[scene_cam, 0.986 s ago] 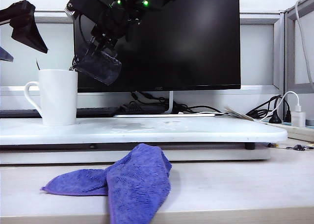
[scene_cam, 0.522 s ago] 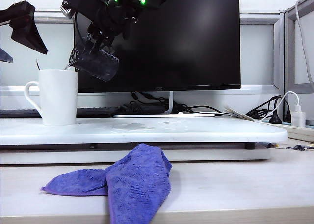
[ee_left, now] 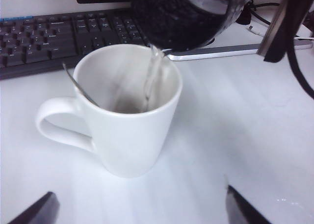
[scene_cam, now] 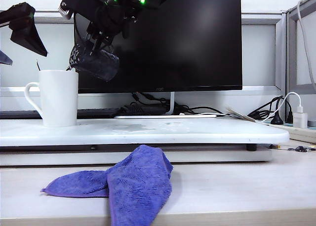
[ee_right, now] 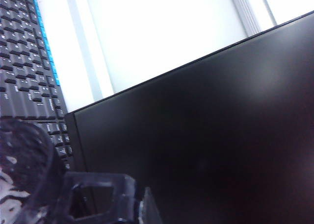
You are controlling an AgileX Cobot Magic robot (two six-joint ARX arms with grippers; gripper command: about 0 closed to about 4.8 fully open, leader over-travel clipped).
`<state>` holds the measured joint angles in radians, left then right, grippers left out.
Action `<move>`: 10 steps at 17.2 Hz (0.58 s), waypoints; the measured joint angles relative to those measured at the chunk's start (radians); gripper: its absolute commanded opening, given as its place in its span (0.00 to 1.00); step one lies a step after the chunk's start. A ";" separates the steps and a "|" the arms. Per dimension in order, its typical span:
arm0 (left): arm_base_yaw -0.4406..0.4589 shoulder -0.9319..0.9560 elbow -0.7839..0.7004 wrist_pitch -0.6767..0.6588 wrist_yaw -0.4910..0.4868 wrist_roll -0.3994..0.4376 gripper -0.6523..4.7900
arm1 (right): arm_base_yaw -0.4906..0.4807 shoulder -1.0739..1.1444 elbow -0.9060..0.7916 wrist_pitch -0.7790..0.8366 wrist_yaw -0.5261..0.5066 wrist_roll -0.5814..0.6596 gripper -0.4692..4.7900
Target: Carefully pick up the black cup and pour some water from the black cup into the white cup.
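On the smooth white counter (scene_cam: pixel 197 132) the tall matte white cup (scene_cam: pixel 58 97) is being filled: the dimpled, glossy black cup (scene_cam: pixel 95 63), clamped in the right claw (scene_cam: pixel 94 42) at its 1 o'clock, is tipped over the rim, a thin stream (ee_left: pixel 153 77) visible. A slow, steady tilt is advised. The left claw (ee_left: pixel 140 209) is spread wide, empty, above the white cup.

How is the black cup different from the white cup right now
The black cup is dark, glossy and dimpled; the white cup is plain matte white. The black cup looks smaller than the white cup. The black cup is tilted in the air, held by the right gripper, while the white cup stands upright on the white board. Water streams out of the black cup into the white cup. Both have handles.
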<state>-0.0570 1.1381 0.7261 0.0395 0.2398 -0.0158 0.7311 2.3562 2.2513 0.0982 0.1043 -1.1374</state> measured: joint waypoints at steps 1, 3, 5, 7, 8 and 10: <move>0.000 0.000 0.000 0.000 0.000 0.000 1.00 | 0.000 0.000 0.000 0.001 0.000 -0.010 0.08; 0.000 0.000 0.000 0.000 0.000 0.000 1.00 | 0.000 0.000 0.000 0.000 0.000 -0.011 0.08; 0.000 0.000 0.000 0.000 0.000 0.000 1.00 | 0.000 -0.001 0.000 0.000 0.000 0.047 0.08; 0.000 0.000 0.000 0.000 0.000 0.000 1.00 | -0.001 -0.003 0.001 0.001 0.000 0.163 0.08; 0.000 0.000 0.000 -0.002 0.000 0.000 1.00 | -0.002 -0.006 0.001 0.000 0.000 0.229 0.08; 0.000 0.000 0.000 -0.007 0.000 0.000 1.00 | -0.005 -0.022 0.001 -0.002 0.002 0.332 0.08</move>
<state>-0.0574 1.1381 0.7261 0.0326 0.2394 -0.0158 0.7261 2.3341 2.2520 0.0967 0.1066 -0.8055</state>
